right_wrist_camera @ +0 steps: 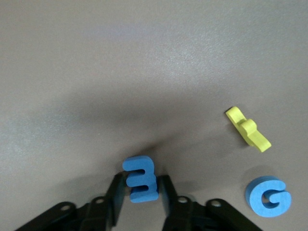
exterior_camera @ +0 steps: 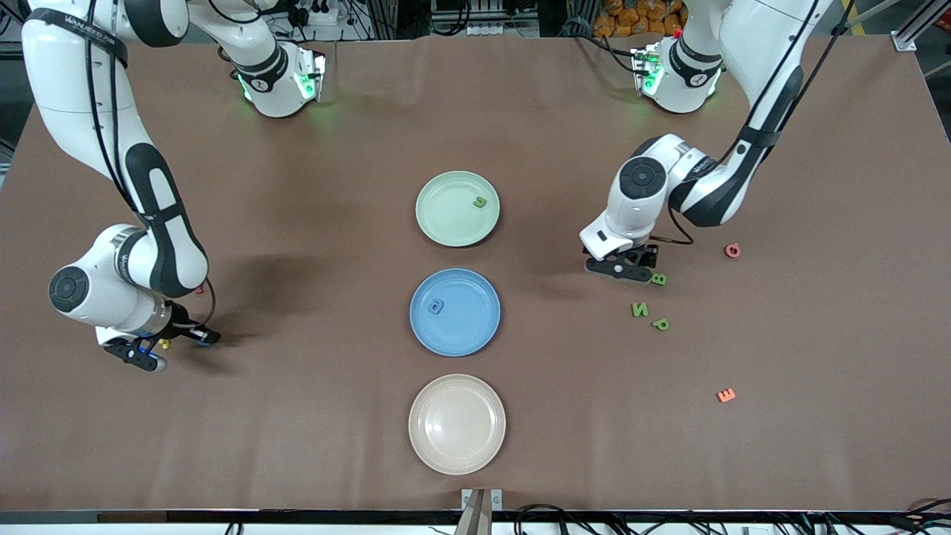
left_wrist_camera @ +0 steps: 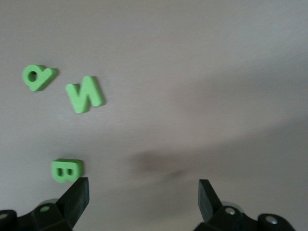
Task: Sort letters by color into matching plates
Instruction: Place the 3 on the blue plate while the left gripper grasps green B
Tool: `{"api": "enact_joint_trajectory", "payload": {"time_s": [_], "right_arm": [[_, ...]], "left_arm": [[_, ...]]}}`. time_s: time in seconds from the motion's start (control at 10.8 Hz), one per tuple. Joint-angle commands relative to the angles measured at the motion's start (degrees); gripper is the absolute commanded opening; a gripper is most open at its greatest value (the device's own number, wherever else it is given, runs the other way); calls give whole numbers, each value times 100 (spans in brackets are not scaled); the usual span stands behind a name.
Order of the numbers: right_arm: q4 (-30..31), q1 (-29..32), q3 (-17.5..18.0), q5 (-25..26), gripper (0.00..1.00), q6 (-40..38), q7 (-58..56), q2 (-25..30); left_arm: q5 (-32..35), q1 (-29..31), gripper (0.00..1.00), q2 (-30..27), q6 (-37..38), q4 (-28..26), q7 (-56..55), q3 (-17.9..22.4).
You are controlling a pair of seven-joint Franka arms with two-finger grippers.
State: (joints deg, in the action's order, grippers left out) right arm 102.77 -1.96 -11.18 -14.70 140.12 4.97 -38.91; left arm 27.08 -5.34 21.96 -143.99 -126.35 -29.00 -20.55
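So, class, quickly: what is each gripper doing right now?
Left gripper: jaws open, empty, beside the green B.
Right gripper: jaws closing on the blue E.

Right arm hides most of a pink letter [exterior_camera: 199,290] — its shape can't be told.

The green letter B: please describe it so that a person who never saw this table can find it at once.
Start at the left arm's end of the table, where three green letters lie together. The green letter B is the one farthest from the front camera, right beside the left tool, which is open. Its neighbours, the green N and green P, lie apart from that tool.
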Motion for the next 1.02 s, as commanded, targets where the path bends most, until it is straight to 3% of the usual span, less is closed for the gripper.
{"api": "enact_joint_trajectory", "payload": {"time_s": [0.0, 0.28, 0.74, 0.93], "right_arm": [[86, 134, 125, -60, 28, 68, -58, 68], [77, 125, 195, -34, 17, 60, -66, 76], [-151, -348, 204, 11, 17, -37, -5, 199], [-248, -611, 213, -7, 17, -55, -5, 208]], "left_arm": [[218, 558, 100, -95, -147, -171, 1007, -80], [183, 814, 100, 202, -147, 39, 1291, -80], [17, 1166, 100, 414, -147, 75, 1555, -98], [-535, 1237, 100, 467, -147, 84, 1564, -107]]}}
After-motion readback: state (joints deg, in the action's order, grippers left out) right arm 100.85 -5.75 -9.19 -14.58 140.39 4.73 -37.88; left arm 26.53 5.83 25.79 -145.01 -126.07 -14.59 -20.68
